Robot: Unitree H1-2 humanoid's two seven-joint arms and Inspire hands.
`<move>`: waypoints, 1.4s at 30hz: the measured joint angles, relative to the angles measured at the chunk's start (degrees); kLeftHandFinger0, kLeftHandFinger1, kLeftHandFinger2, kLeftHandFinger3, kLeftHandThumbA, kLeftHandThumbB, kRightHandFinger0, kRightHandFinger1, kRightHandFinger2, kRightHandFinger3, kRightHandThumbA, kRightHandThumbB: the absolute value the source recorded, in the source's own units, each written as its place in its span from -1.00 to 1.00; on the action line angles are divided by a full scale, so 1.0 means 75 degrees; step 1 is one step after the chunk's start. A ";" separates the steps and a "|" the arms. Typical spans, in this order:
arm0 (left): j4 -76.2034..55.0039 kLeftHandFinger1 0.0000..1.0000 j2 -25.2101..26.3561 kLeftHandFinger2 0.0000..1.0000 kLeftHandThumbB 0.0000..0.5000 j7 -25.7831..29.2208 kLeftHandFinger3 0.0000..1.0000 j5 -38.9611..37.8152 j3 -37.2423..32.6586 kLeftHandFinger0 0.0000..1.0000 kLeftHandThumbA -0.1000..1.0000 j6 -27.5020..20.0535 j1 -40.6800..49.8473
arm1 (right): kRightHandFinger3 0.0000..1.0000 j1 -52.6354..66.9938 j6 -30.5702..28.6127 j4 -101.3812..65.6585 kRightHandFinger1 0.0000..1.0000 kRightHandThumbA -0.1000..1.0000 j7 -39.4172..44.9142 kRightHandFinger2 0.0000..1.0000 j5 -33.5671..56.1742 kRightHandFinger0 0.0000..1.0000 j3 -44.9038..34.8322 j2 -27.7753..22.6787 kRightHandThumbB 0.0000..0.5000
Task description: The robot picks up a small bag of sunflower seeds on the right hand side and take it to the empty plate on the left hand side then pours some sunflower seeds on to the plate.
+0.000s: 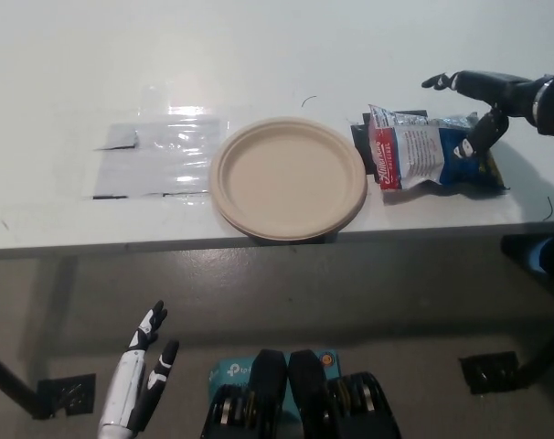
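Observation:
A red, white and blue bag of sunflower seeds (425, 153) lies flat on the white table (259, 55), right of a beige empty plate (289, 176). My black right hand (483, 101) hovers over the bag's far right end, open, fingers spread; the thumb hangs down near the bag's blue part, and I cannot tell whether it touches. Below the table edge at lower left, my white left hand (140, 382) rests open.
A clear plastic sheet (158, 155) lies on the table left of the plate. The plate overhangs the table's front edge slightly. A thin dark wire (309, 99) lies behind the plate.

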 measured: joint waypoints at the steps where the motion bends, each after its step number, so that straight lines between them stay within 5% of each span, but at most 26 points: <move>1: -0.0008 1.00 0.0000 1.00 0.16 -0.0003 1.00 0.0000 0.0000 1.00 1.00 0.0000 0.0001 | 1.00 -0.0031 -0.0003 0.0056 1.00 0.65 -0.0001 1.00 -0.0004 1.00 -0.0025 0.0040 1.00; 42: -0.0102 1.00 -0.0009 1.00 0.31 -0.0077 1.00 -0.0048 0.0011 1.00 1.00 0.0002 0.0001 | 1.00 -0.0947 -0.0863 0.3288 1.00 0.63 -0.0235 1.00 -0.0576 1.00 0.0467 0.1038 1.00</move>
